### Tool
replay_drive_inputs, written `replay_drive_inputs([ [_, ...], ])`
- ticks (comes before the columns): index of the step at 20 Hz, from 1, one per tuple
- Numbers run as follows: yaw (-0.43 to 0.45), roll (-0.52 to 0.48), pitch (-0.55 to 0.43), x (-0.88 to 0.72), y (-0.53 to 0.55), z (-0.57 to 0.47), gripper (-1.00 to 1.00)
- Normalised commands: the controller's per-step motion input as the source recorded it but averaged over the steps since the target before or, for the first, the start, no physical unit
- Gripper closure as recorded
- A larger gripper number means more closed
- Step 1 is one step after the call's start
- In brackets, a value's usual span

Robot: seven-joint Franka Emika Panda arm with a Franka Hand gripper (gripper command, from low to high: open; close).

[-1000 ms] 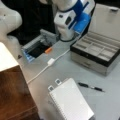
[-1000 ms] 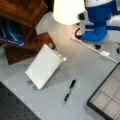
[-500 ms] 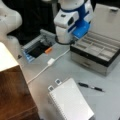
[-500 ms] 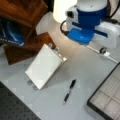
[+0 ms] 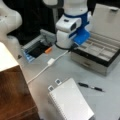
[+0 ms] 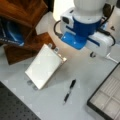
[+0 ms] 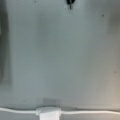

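Observation:
My gripper (image 5: 65, 45) hangs well above the grey table, its white and blue hand showing in both front views; the fingers are hidden under the hand. Nearest to it is a white cable with a small inline box (image 5: 50, 61), lying below it and crossing the bottom of the wrist view (image 7: 48, 113). No fingers show in the wrist view. A black pen (image 5: 90, 87) lies on the table, also seen in a front view (image 6: 69, 91). A white spiral notepad (image 5: 70, 101) lies closer to the bottom edge.
An open grey compartment box (image 5: 100, 53) stands at a front view's right. A grey tray (image 5: 33, 47) with an orange item (image 5: 48, 50) sits at the left. A wooden block (image 5: 15, 92) and a blue book (image 6: 11, 32) lie to the side.
The arm has come down toward the table, drifting slightly left in a front view. Cable, pen and notepad have stayed put.

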Motion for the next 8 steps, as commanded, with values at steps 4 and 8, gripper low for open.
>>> replay_drive_inputs([
  [4, -0.005, -0.099, 0.118, 0.33, -0.14, 0.15, -1.00],
  [8, 0.002, -0.061, 0.114, 0.38, -0.12, 0.14, -1.00],
])
